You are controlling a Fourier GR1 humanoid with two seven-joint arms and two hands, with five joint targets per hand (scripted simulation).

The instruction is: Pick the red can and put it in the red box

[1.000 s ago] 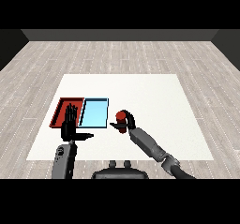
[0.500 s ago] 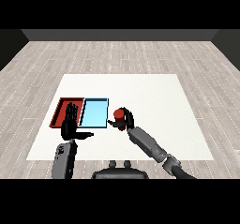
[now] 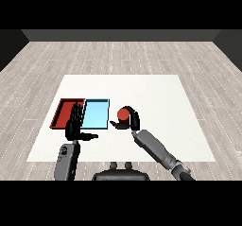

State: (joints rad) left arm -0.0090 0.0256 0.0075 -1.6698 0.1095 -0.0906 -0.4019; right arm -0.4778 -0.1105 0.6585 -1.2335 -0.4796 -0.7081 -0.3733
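The fingers (image 3: 135, 117) of the right hand (image 3: 130, 121) are curled round the red can (image 3: 123, 115), which is just to the right of the light blue tray (image 3: 96, 115) over the white counter (image 3: 156, 97). The blue tray lies between the can and the red tray (image 3: 64, 113). The left hand (image 3: 74, 127) has straight fingers, holds nothing, and partly covers both trays' near edges.
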